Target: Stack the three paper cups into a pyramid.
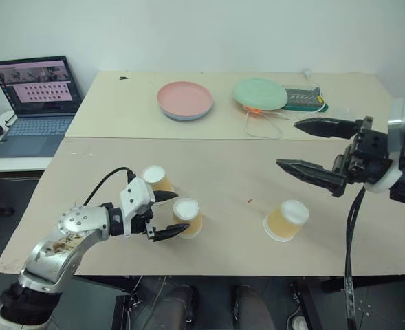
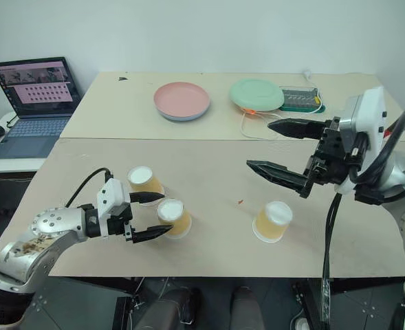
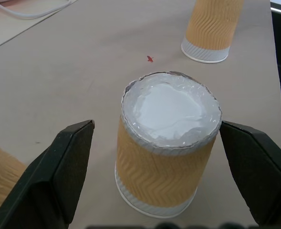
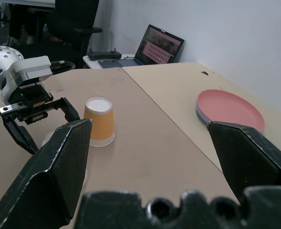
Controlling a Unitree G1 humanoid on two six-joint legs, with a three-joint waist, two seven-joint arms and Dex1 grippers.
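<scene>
Two beige tables [image 1: 230,172] are set end to end, and a laptop [image 1: 36,103] is seen open on a side surface at the far left. On the far table a pink plate [image 1: 185,100] and a green plate [image 1: 259,94] lie side by side, the green one resting partly on a dark tray [image 1: 304,98], with a white cable [image 1: 267,126] looped in front of it.

The right gripper [image 1: 312,148] is held above the near table with its fingers spread wide and nothing between them. The left gripper [image 1: 170,214] is held low over the near table, its fingers spread on either side of a cup without a visible grip.

The three paper cups stand upside down on the near table: the middle cup [image 1: 188,217] between the left fingers, the left cup [image 1: 156,178] just beyond it, and the right cup [image 1: 285,220] well apart under the right gripper. A small red speck [image 1: 249,201] lies between the middle and right cups. No cup is stacked.
</scene>
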